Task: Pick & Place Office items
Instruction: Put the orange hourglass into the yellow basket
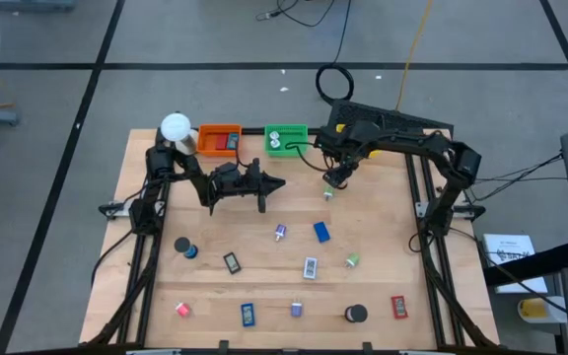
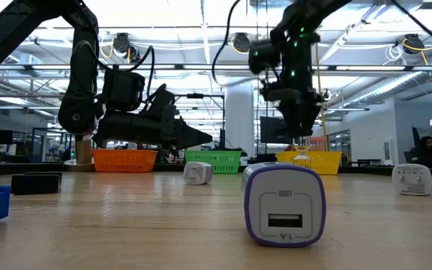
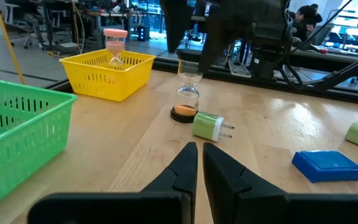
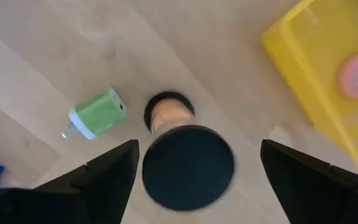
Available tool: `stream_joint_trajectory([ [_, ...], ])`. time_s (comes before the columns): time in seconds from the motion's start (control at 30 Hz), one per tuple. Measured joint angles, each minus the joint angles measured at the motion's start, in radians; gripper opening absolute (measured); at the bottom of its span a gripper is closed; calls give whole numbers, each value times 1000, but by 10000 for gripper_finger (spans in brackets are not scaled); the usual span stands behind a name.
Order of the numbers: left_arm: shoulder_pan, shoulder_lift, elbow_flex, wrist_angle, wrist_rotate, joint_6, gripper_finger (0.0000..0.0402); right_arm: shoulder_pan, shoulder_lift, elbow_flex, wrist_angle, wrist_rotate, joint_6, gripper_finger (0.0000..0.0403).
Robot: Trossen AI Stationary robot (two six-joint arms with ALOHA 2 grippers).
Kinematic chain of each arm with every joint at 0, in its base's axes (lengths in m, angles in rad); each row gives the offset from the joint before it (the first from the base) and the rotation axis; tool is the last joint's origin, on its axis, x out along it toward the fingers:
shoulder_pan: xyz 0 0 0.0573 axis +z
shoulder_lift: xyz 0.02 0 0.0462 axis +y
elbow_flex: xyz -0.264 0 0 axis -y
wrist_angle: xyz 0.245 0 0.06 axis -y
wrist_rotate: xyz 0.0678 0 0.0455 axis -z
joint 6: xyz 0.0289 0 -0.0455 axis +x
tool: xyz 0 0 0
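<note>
A small hourglass with orange sand and black end caps stands upright on the table near the yellow tray. My right gripper hangs open right above it, one finger on each side of the black top cap, clear of it. A green plug lies beside the hourglass. My left gripper hovers shut over the table's middle, pointing toward the hourglass. Blue, red and black rectangles, rolls and small bits lie scattered over the table's near half.
Orange tray, green tray and the yellow tray line the far edge; a pink hourglass stands in the yellow one. A white ball lamp sits at the far left. A blue rectangle lies nearby, and a purple-white charger near the near edge.
</note>
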Motion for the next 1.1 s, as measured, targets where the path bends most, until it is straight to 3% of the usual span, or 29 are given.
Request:
stream_joint_trajectory([
  [0.23,0,0,0,0,1,0,26,-4,35,-1,1,-5,4,299],
  [0.57,0,0,0,0,1,0,26,-4,32,-1,-2,-9,15,207],
  [0.9,0,0,0,0,0,-2,26,-31,-37,22,-31,-52,4,207],
  [1.1,0,0,0,0,0,-3,26,-91,-64,208,-165,-32,-43,204],
])
